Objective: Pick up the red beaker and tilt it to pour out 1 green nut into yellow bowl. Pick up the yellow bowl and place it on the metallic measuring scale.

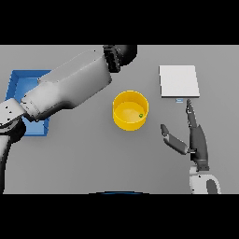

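Your yellow bowl [130, 110] sits near the middle of the grey desk [93, 158], upright, with one green nut [141, 115] lying inside it toward its 4 o'clock rim. At 2 o'clock from the bowl, well apart, you see the metallic measuring scale [179, 81], flat and bare on top. Your right hand [196, 140] is at 4 o'clock from the bowl, fingers straight and pointing toward the scale, thumb spread toward the bowl, holding nothing. Your left arm [70, 88] reaches across from 9 o'clock over a blue tray [18, 84]; your left hand [122, 54] shows at 12 o'clock of the bowl, but you cannot tell how its fingers stand.
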Robot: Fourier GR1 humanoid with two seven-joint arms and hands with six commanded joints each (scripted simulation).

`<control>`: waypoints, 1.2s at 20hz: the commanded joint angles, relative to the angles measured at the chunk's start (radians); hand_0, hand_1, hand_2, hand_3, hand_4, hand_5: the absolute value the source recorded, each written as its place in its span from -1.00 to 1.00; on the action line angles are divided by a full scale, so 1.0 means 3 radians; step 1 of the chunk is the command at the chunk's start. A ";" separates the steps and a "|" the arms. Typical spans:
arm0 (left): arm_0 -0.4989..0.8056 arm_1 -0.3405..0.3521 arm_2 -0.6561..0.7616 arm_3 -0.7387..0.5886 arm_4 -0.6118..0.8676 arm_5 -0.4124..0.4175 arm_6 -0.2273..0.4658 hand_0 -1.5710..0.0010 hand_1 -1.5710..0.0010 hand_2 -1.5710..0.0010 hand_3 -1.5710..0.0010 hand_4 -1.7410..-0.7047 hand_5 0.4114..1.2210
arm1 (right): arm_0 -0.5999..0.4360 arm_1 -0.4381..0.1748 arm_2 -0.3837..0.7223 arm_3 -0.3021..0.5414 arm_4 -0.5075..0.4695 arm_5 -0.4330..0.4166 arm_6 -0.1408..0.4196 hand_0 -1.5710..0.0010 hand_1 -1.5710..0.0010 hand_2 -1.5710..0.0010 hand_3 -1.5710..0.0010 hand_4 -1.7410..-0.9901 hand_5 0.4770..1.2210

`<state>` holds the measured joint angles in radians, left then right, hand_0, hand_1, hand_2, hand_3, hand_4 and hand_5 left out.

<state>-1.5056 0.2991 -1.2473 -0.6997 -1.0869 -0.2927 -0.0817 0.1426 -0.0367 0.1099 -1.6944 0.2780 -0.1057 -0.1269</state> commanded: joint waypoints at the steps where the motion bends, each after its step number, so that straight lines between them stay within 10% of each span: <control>1: -0.0075 0.0047 0.0072 0.0061 0.0053 0.0063 -0.0009 -1.00 -1.00 -0.83 -0.61 -0.90 1.00 | -0.0032 -0.0009 -0.0011 0.0020 -0.0004 0.0002 0.0030 1.00 1.00 1.00 1.00 0.47 -0.68; 2: -0.0163 0.0081 0.0152 0.0129 0.0134 0.0060 -0.0039 -1.00 -1.00 -0.86 -0.33 -0.92 1.00 | -0.0032 0.0005 -0.0006 0.0012 -0.0044 0.0028 0.0009 1.00 1.00 1.00 1.00 0.48 -0.68; 7: -0.0471 0.0253 0.0712 0.0679 0.0641 0.0135 0.0164 -1.00 -1.00 -0.95 -0.78 -0.96 1.00 | -0.0019 0.0000 -0.0037 -0.0027 -0.0227 0.0151 0.0017 1.00 1.00 1.00 1.00 0.46 -0.68; 13: -0.0131 0.0725 0.1741 0.1129 0.1806 0.0538 0.0596 -1.00 -1.00 -0.99 -0.76 -0.99 1.00 | -0.0089 -0.0038 -0.0059 0.0049 -0.0258 0.0182 -0.0033 1.00 1.00 1.00 1.00 0.38 -0.70; 16: 0.0230 0.0972 0.2052 0.1024 0.2305 0.0782 0.0624 -1.00 -1.00 -0.99 -0.81 -0.99 1.00 | -0.0132 -0.0088 -0.0093 0.0089 -0.0283 0.0203 -0.0063 1.00 1.00 1.00 1.00 0.38 -0.71; 24: 0.1641 0.1506 0.2494 -0.0252 0.3318 0.1740 0.1662 -1.00 -1.00 -1.00 -0.86 -1.00 1.00 | -0.0120 -0.0124 -0.0012 0.0101 -0.0150 0.0206 -0.0079 1.00 1.00 1.00 1.00 0.41 -0.59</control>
<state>-1.0118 0.7506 -0.4996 -0.7747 -0.0888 0.2287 0.4139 0.1066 -0.0739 0.1066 -1.6641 0.2330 -0.0436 -0.1502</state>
